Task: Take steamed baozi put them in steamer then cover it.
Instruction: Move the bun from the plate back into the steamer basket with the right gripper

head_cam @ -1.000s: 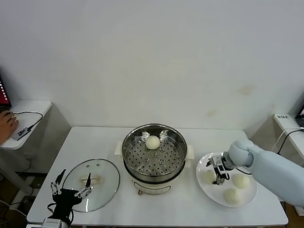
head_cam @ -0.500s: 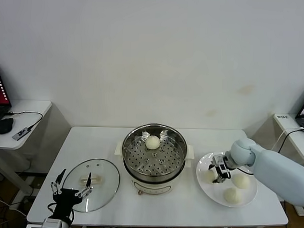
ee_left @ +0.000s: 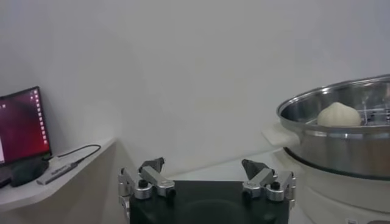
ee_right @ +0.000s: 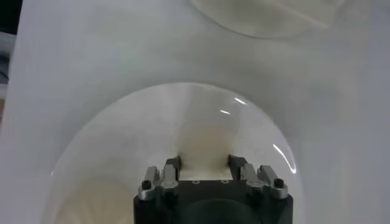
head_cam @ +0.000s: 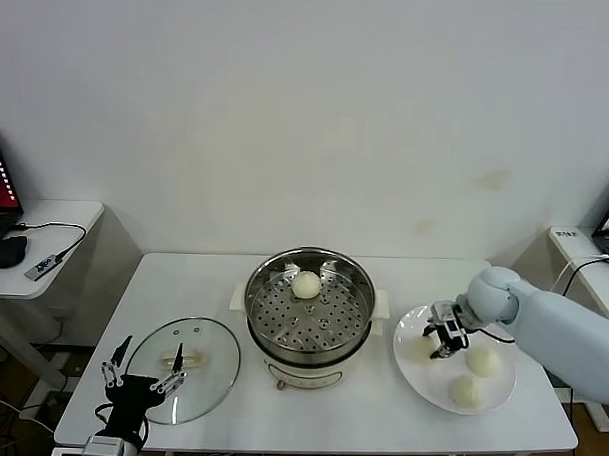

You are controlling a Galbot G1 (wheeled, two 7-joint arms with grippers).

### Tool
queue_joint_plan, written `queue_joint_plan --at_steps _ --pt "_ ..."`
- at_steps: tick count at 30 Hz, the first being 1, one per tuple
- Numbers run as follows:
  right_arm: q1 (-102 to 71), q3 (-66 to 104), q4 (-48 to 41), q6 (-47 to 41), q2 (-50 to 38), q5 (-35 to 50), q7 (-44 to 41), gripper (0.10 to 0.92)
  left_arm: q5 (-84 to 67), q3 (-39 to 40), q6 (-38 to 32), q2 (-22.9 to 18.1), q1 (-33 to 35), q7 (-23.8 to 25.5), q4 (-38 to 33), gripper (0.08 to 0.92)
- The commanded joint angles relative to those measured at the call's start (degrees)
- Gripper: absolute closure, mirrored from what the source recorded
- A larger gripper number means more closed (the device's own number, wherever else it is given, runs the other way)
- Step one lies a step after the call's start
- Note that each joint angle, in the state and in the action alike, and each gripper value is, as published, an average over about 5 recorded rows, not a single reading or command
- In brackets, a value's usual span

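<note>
Gripping: right gripper (head_cam: pixel 441 339), jaws pinching a baozi (ee_right: pixel 206 145) on the plate (head_cam: pixel 412 370), right of frame.
Waiting: left gripper (head_cam: pixel 139 376), jaws spread, lower left.

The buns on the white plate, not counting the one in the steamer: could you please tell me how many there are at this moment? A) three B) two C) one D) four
A: the head view shows three buns on the plate: one between the fingers of the right hand, plus two lying free; a fourth sits in the steamer.
</note>
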Motion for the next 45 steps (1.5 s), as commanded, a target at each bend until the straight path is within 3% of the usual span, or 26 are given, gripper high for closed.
queue_joint_plan --at_steps 1,8,14,24,35,45 --pt "10.85 -4.24 3.21 -0.47 -3.07 5.15 -1.00 0.497 -0.05 0.16 0.05 0.04 0.02 0.02 -0.15 0.177" --pt "29.09 -14.92 7.12 -2.06 -3.38 13.37 -1.27 0.491 -0.22 0.59 0.22 0.48 -0.21 0.02 -0.68 0.177" --pt "42.17 -22.19 8.13 -4.11 4.31 22.16 -0.22 0.483 -0.51 0.56 0.25 0.93 -0.40 0.02 -0.95 0.177" --pt "40.34 -22.69 8.82 -10.64 18.85 34.90 5.66 0.475 -1.10 -0.51 0.23 1.20 -1.16 0.02 -0.26 0.177" --pt "28.05 -20.61 1.57 -16.14 31.64 35.59 10.90 0.474 -1.36 -1.95 0.18 0.79 -1.24 0.05 -0.16 0.177" --pt "23.32 -21.20 -2.98 -18.21 36.62 33.20 12.65 0.474 -1.28 -2.24 -0.04 0.29 -1.28 0.05 -0.12 0.177"
